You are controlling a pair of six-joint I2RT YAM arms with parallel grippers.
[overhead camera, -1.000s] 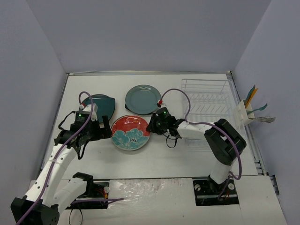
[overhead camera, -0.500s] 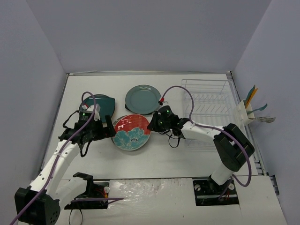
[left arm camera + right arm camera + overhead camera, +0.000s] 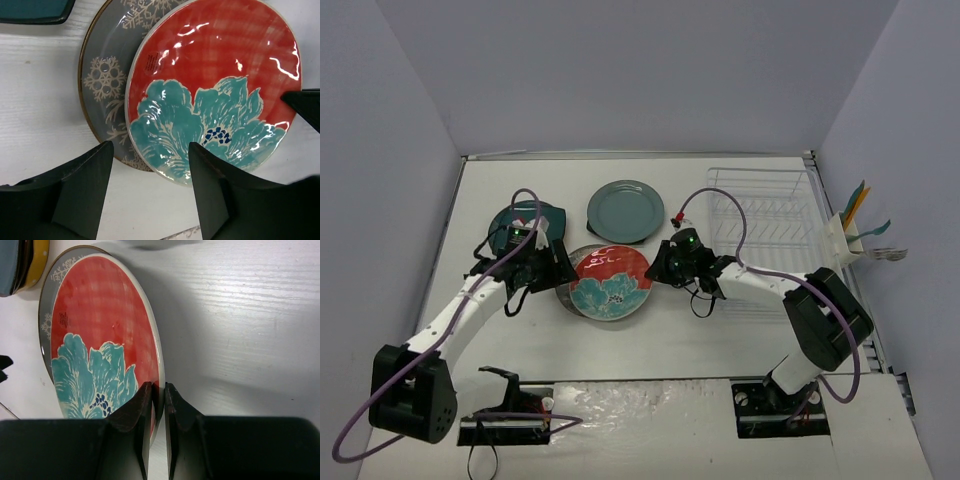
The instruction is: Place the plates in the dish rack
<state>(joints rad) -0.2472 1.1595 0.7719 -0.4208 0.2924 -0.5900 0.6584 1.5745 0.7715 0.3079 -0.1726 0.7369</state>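
- Plates: four can be counted for sure.
- The red plate point(image 3: 610, 283) with teal flowers is stacked off-centre on a grey snowflake plate point(image 3: 102, 80). A crescent of the grey one is exposed just ahead of the left fingers.
- A dark teal squarish plate point(image 3: 548, 218) is seen further ahead of those fingers, past the grey one.
- A grey-green round plate point(image 3: 625, 210) is parked well apart from both sets of fingers.
- An orange-yellow rim point(image 3: 39, 260) is caught at the corner of the right wrist view, beyond the far end of the red plate from the right fingers. It's tucked under a bluish edge, and whether that edge is the grey-green plate can't be told.
- One dish rack point(image 3: 760, 215) is set behind the right fingers, away from the plates. One utensil holder point(image 3: 842, 240) is hung on its outer side, with a few utensils stuck in it.
- Two grippers are seen.
- Right gripper point(image 3: 157, 386): the fingers are pinched onto the red plate's rim. That edge is held up, and a shadow is thrown on the table point(image 3: 670, 330) under it.
- Left gripper point(image 3: 149, 150): the fingers are spread wide and nothing is held. The red plate's near edge is found right ahead, between the tips.
- In the way: the grey plate is pinned under the red one. A purple cable point(image 3: 720, 205) is looped over each arm, and one loop is draped above the dark teal plate.
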